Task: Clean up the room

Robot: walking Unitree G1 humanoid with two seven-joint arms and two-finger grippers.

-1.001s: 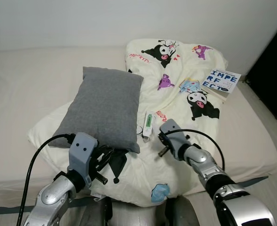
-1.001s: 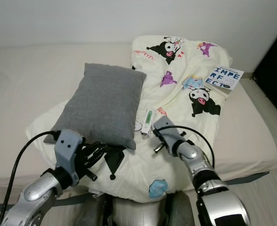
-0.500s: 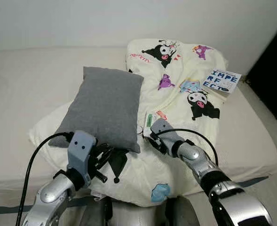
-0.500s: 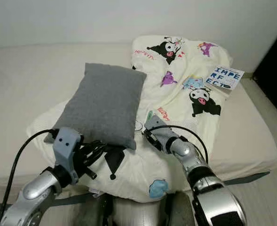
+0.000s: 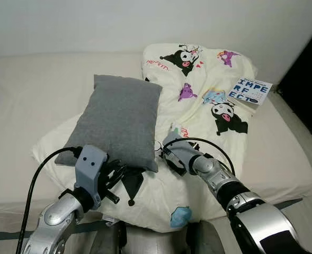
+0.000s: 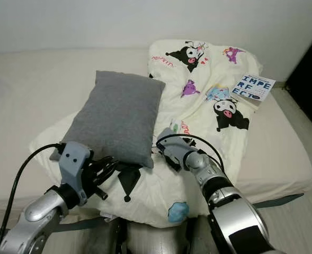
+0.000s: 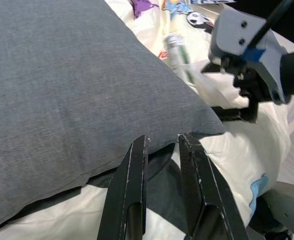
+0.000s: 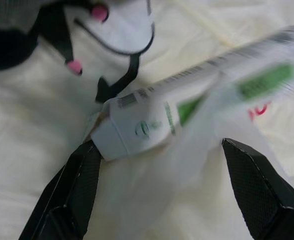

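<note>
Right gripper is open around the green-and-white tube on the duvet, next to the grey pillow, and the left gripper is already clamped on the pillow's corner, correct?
Not quite. The left gripper is not clamped on the grey pillow: the left wrist view shows its fingers just short of the pillow's edge, holding nothing. The rest stands: the right gripper is open around the green-and-white tube on the duvet, beside the pillow.

Grey pillow (image 5: 119, 120), cartoon-printed cream quilt (image 5: 208, 114), white-green tube (image 8: 186, 112)

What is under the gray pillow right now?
The gray pillow lies on the cartoon-print comforter, which spreads over the bed. A black print patch pokes out at its near edge. Anything further beneath is covered.
</note>
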